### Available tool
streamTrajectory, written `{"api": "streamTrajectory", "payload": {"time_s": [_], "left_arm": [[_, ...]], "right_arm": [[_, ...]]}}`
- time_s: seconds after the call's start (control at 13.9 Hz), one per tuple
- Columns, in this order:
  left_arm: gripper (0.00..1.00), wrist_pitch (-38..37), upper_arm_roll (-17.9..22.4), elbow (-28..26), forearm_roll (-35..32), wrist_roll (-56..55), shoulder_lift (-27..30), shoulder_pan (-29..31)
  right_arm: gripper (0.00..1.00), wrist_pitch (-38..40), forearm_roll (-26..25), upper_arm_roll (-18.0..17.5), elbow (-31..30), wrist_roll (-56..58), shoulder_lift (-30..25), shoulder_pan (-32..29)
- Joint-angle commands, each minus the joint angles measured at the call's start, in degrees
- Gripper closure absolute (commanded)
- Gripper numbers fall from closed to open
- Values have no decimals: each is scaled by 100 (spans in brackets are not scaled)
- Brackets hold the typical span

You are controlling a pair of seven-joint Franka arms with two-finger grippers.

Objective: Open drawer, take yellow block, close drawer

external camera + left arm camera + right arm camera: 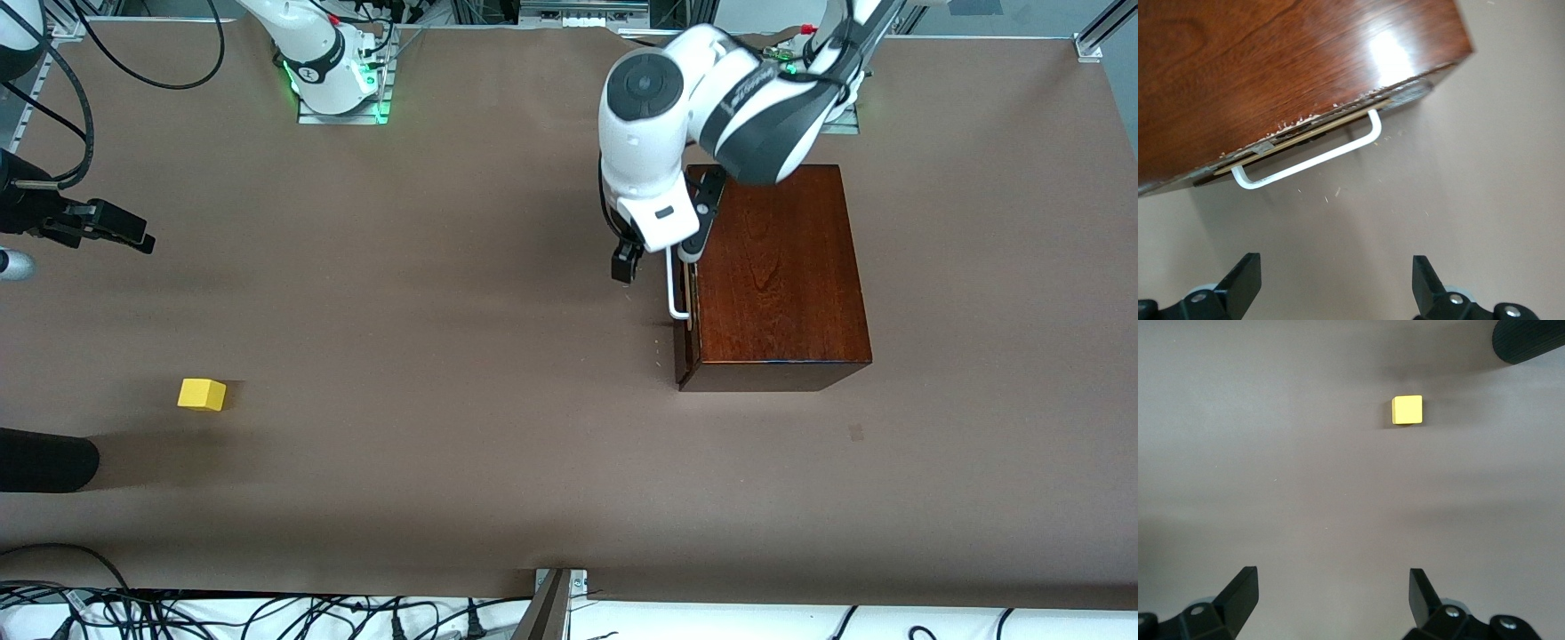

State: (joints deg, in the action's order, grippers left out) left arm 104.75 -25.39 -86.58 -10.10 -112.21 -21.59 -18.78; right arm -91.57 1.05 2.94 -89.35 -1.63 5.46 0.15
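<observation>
Front view shows you the drawer shut and the yellow block on the table toward the right arm's end, with the left gripper in the air short of the handle and the right gripper above the table both spread wide, holding nothing

A robotics lab: two white arms bolted on metal base plates to a brown-covered surface, aluminium framing at the corners, loose cables along the near edge
</observation>
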Motion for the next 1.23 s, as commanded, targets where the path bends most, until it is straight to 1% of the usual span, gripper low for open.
{"api": "streamTrajectory", "payload": {"time_s": [0.0,0.14,0.29,0.36,0.5,0.65,0.79,0.87,0.94,1.01,1.15], "left_arm": [[0,-340,-45,18,569,1984,548,776],[0,-674,-45,18,886,3454,812,1435],[0,-1034,8,0,923,4825,1111,1954],[0,-1158,113,-43,923,5458,1269,2131],[0,-1369,743,-87,940,6671,1551,2150],[0,-1379,1376,-210,931,7928,1788,2089],[0,-1352,1965,-499,931,9263,1999,2010],[0,-1274,2220,-649,931,9731,2087,1922],[0,-1169,2406,-746,923,10014,2140,1843],[0,-1072,2486,-851,896,10226,2176,1834],[0,-783,2522,-1123,852,10430,2263,1834]], "right_arm": [[0,-54,26,31,-91,-13,-72,38],[0,-45,26,31,-91,-13,-81,38],[0,-54,18,23,-91,-13,-81,38],[0,-54,9,23,-83,-13,-89,38],[0,-54,9,23,-22,-13,-89,38],[0,-45,9,31,5,-13,-89,38],[0,-36,9,23,5,-4,-89,38],[0,-36,0,23,5,-4,-89,38],[0,-27,9,31,5,-4,-89,38],[0,-27,9,31,5,-4,-89,38],[0,-27,0,31,5,13,-89,38]]}}
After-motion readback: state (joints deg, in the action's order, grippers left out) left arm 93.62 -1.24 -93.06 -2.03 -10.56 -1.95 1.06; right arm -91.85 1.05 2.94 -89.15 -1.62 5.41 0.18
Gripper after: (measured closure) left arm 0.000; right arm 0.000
